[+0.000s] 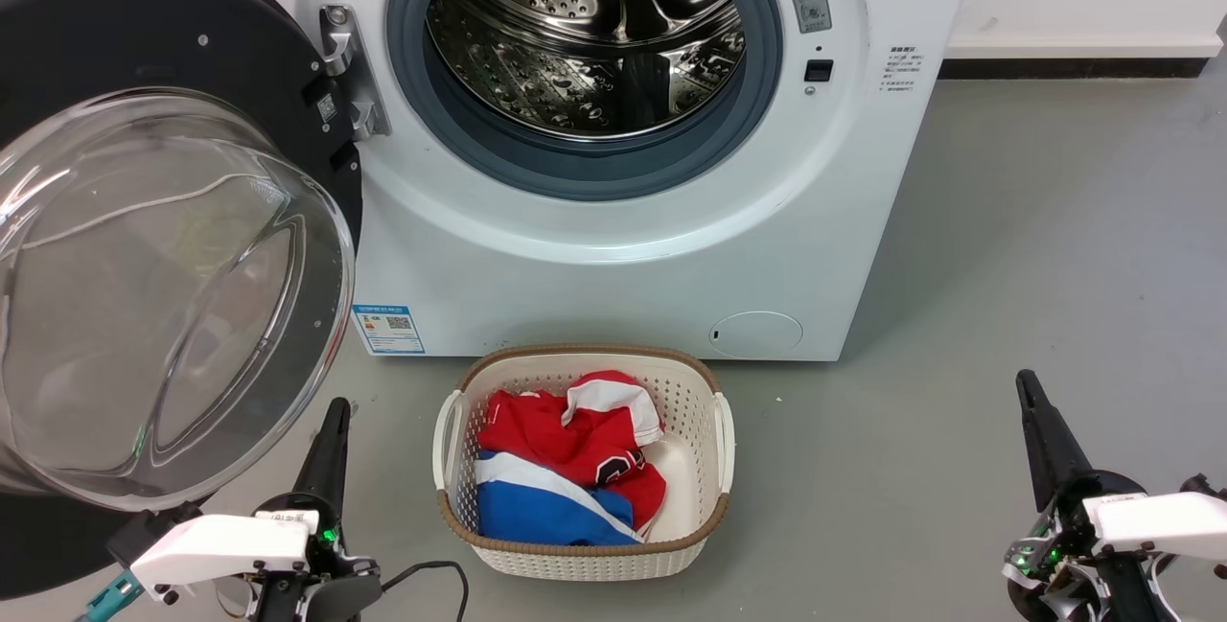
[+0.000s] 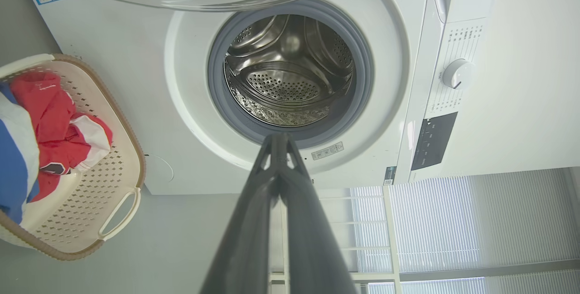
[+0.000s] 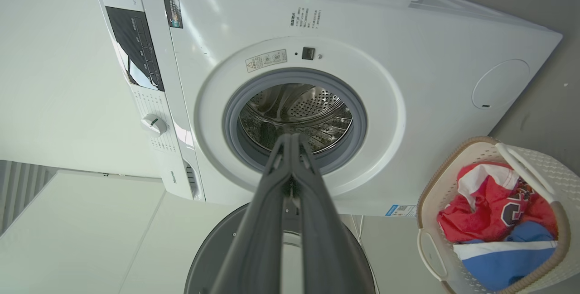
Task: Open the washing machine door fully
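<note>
The washing machine (image 1: pixel 613 258) is a white front-loader with its steel drum (image 1: pixel 585 28) and grey gasket exposed. The washing machine door (image 1: pixel 163 287), glossy black with a bulging clear glass bowl, stands swung wide out to the left on its metal hinge (image 1: pixel 345 71). My left gripper (image 1: pixel 335 411) is shut and empty at the lower left, just right of the glass bowl's lower edge and apart from it. My right gripper (image 1: pixel 1028 387) is shut and empty low at the right, over bare floor. Both wrist views look at the open drum (image 2: pixel 287 74) (image 3: pixel 297 115) past closed fingers.
A cream laundry basket (image 1: pixel 714 430) holding red, white and blue clothes (image 1: pixel 566 469) sits on the grey floor directly in front of the machine, between my two grippers. A white wall with a dark skirting runs behind at the right.
</note>
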Motion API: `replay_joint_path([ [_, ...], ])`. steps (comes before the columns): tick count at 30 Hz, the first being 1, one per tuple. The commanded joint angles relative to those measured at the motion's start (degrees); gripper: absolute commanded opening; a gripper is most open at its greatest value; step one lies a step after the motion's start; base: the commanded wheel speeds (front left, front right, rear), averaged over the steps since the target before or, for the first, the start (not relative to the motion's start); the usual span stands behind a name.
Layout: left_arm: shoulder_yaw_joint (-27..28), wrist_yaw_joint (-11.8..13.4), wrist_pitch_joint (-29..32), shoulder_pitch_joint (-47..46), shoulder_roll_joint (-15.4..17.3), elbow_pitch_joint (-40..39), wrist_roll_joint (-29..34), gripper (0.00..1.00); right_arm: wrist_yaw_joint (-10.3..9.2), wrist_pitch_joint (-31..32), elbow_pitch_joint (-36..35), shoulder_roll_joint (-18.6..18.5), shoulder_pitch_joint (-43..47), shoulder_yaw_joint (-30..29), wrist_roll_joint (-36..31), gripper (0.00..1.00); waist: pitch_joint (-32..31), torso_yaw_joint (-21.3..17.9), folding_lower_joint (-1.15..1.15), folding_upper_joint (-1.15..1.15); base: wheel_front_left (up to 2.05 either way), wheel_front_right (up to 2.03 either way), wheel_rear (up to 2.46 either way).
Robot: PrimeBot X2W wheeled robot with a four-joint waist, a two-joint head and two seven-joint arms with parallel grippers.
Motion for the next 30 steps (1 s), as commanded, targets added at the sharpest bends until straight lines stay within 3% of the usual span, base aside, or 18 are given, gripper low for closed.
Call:
replay_joint_path([
  [1, 0.2, -0.3, 0.4, -0.9, 0.1, 0.1, -1.3, 0.00, -0.02, 0.4, 0.1, 0.0, -1.2, -0.1, 1.4, 0.00, 0.0, 0.0, 0.00, 0.00, 0.00, 0.00, 0.00],
  [17, 1.0, -0.6, 1.9, -1.7, 0.1, 0.6, -7.2, 0.00, -0.02, 1.9, 0.8, 0.0, -1.8, -0.2, 7.5, 0.00, 0.1, -0.3, 0.00, 0.00, 0.00, 0.00, 0.00],
  [30, 1.1, -0.6, 2.0, -1.6, 0.0, 0.5, -6.9, 0.00, -0.01, 1.8, 0.8, 0.0, -1.7, -0.2, 7.3, 0.00, 0.1, -0.3, 0.00, 0.00, 0.00, 0.00, 0.00],
])
